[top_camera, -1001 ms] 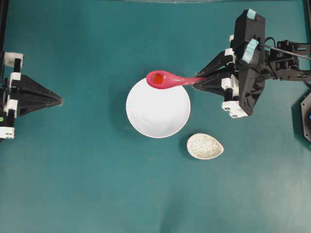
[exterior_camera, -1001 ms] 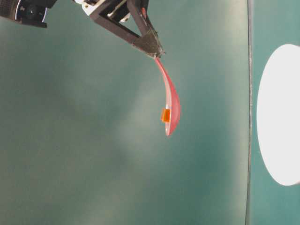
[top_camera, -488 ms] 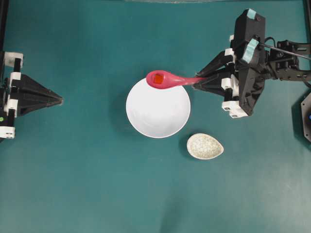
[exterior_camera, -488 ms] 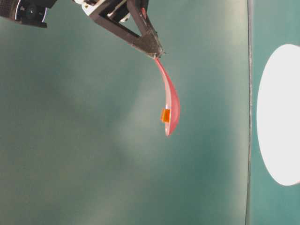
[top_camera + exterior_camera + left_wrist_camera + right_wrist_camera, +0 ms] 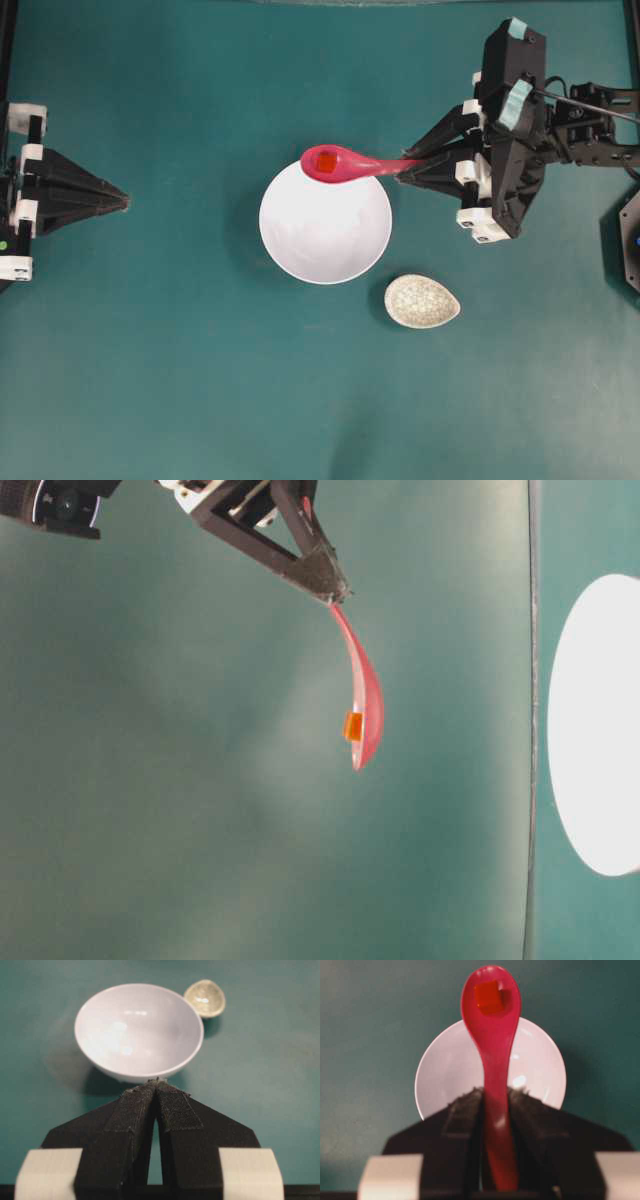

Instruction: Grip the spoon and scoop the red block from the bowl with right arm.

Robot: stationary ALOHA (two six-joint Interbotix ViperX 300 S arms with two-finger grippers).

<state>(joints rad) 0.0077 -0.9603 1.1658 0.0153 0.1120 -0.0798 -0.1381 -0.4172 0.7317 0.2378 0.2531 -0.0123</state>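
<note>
Overhead view: I see the right gripper (image 5: 405, 170) clenched on the spoon (image 5: 345, 163) handle — scoop level at the bowl (image 5: 325, 235)'s upper rim, cradling the red block (image 5: 325, 162) — left gripper (image 5: 125, 205) closed, idle.

Light falls evenly from above me, bright and soft. Under the white bowl (image 5: 325, 225) I see only a faint, short shadow on the green table (image 5: 200, 380). From my left wrist the bowl's inside shows pale blotches of glare, and a darker shadow pools at its base. From my right wrist everything is soft: the spoon (image 5: 491, 1055) I hold is blurred, my black fingers (image 5: 462, 1130) more so. The table-level view is hazy, with a washed-out, blown-white bowl at its edge.
</note>
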